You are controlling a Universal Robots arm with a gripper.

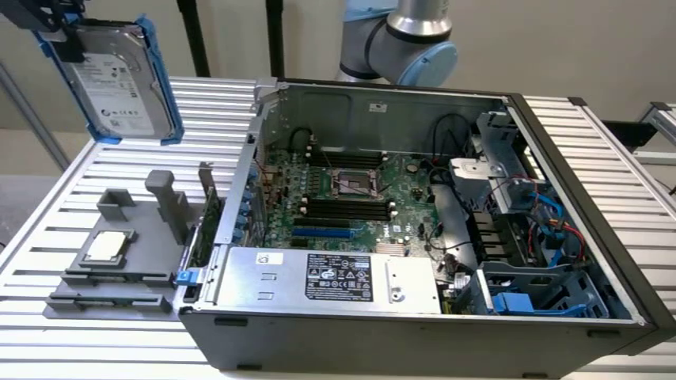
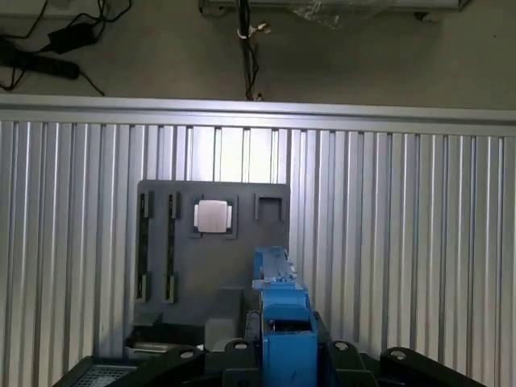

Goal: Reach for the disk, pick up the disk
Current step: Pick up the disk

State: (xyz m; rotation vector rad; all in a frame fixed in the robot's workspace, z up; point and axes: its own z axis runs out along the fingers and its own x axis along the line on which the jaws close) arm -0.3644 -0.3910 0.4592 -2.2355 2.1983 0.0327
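Note:
The disk point(image 1: 119, 75), a silver-grey hard drive with a white label in a blue caddy, hangs upright in the air above the table's far corner at the exterior view's left. My gripper point(image 1: 63, 33) is shut on its upper edge, dark fingers clamped over the blue frame. In the wrist view the blue edge of the disk point(image 2: 278, 310) runs out from between the black parts of my gripper point(image 2: 286, 359), high above the table.
Below the disk, a grey tray point(image 1: 79, 297) carries a small square silver chip point(image 1: 109, 247), also visible as the chip point(image 2: 214, 216). The open computer case point(image 1: 423, 206) with its silver power-supply box point(image 1: 328, 277) stands on the slatted table point(image 1: 623, 150). The arm's joint point(image 1: 407, 36) stands behind.

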